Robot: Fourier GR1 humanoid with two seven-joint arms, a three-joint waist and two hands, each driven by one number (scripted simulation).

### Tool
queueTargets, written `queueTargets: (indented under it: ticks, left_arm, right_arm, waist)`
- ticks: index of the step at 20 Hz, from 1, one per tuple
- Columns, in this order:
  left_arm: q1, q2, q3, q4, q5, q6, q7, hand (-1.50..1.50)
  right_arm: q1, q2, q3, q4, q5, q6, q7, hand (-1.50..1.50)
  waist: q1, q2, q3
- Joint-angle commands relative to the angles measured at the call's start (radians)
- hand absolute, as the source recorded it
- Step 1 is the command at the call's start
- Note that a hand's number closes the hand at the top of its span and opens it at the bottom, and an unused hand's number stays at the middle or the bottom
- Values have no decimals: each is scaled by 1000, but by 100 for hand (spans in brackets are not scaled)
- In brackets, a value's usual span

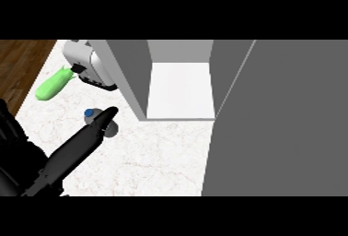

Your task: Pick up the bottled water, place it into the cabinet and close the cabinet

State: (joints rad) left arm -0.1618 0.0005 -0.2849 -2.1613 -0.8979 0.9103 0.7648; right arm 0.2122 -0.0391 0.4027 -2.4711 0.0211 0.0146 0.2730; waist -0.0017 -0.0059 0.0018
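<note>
Nearest you, the left hand (9, 138) is a black mass at the view's left edge; you cannot tell its state. The left hand's long finger reaches up across the white marble counter (156, 156), its tip lying over the clear water bottle with the blue cap (89, 113). You cannot tell whether it has hold of it or only touches it.

The bottle sits on the counter, just left of the open grey cabinet (129, 78) and outside it. The cabinet's white shelf (180, 90) is bare. Its broad grey door (279, 138) stands open at the right.

Further off are a long green object (54, 84) and a white appliance with black trim (88, 64).

Risks, as you should judge them:
- An unsure hold could tip or roll the bottle toward the green object.
- Lift too low and the bottle clips the cabinet's near wall.
- Swing the door before the arm is out and it catches the forearm.
</note>
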Motion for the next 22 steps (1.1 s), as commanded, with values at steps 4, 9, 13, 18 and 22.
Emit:
queueTargets:
  ticks: [4,9,13,18,22]
  left_arm:
    - [-53,-1,-51,-62,-236,-19,269,-150]
    - [-110,-1,-95,-48,-365,-49,420,-150]
    - [-21,-1,-94,-41,-325,-5,338,-150]
    - [-3,-1,-121,-73,-348,-45,392,-150]
    - [26,10,-50,-22,-229,-21,306,-150]
  right_arm:
    - [-15,12,94,-125,111,-74,132,-150]
    - [62,-34,152,-123,130,-79,77,-150]
    - [9,-25,172,-123,162,-126,111,-150]
    - [-4,-29,225,-76,208,-160,83,-150]
    - [68,-92,239,-137,191,-165,60,-150]
  waist:
    - [-2,1,-1]
    - [-10,0,-1]
    - [-6,3,-2]
    - [-5,1,-2]
    - [-13,1,-3]
